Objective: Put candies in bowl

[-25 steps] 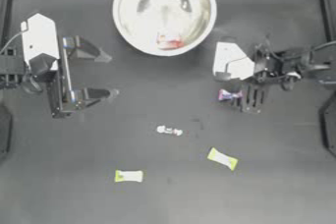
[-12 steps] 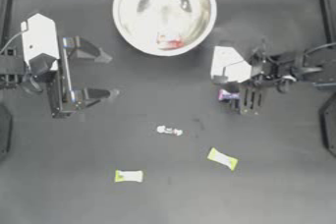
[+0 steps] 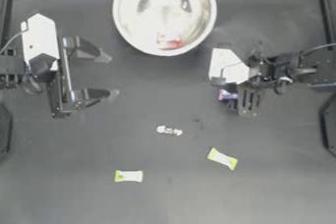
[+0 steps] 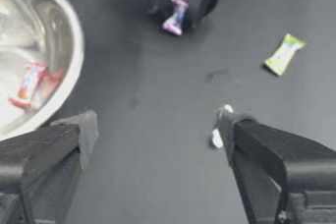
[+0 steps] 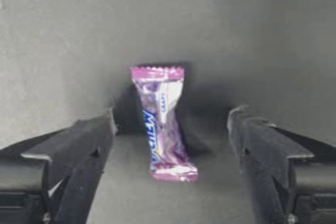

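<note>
I have the right gripper (image 5: 171,134) down at the table with its jaws spread wide, and the purple-white candy (image 5: 162,122) lies on the table between them, touching neither jaw as far as I can see; from above, that same candy (image 3: 228,95) shows just beside the gripper's dark fingers (image 3: 247,101). The silver bowl (image 3: 128,26) sits well away from this gripper, up toward the far edge of the table, and the red-white candy (image 3: 169,42) already lies inside it. My left gripper (image 3: 92,72) is parked over at its own side, jaws wide apart and holding nothing. From its wrist camera I see the whitish candy (image 4: 217,137) just by one of its fingertips, though the top view puts that candy (image 3: 169,130) well apart from it. Two yellow-green candies rest farther out, one (image 3: 222,158) nearer the right gripper, the other (image 3: 128,176) farther from it.
</note>
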You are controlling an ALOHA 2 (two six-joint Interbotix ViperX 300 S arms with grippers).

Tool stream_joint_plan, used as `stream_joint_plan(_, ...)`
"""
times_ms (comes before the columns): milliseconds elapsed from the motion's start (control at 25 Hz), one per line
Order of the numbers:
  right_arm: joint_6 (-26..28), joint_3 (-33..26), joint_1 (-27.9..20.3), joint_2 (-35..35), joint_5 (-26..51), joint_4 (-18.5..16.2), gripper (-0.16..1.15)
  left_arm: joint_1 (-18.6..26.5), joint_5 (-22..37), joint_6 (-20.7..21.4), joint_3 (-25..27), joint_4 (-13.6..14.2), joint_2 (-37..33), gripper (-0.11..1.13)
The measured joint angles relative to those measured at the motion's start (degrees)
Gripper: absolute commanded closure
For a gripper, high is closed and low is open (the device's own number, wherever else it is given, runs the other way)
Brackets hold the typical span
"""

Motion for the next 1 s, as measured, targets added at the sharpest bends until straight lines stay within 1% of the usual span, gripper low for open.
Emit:
stream_joint_plan(240,0.1,0.0,0.5,0.4,-0.1,0.1,0.33,-0.1,-0.1,0.0,0.0,-0.5,-0.1,-0.01)
stream_joint_plan(320,0.0,0.0,0.5,0.4,-0.1,0.1,0.40,-0.1,-0.1,0.0,0.0,-0.5,-0.1,-0.01)
stream_joint_plan(520,0.1,-0.1,0.4,0.6,0.0,0.2,0.46,-0.1,0.0,0.0,0.0,-0.7,0.0,-0.01)
stream_joint_plan(840,0.1,-0.4,0.7,0.4,0.4,0.2,0.46,-0.2,0.1,0.0,0.0,-0.9,-0.1,-0.01)
stream_joint_plan(1000,0.0,-0.6,0.8,-1.8,2.5,0.1,0.46,-0.3,0.1,0.0,0.4,-1.0,-0.1,-0.01)
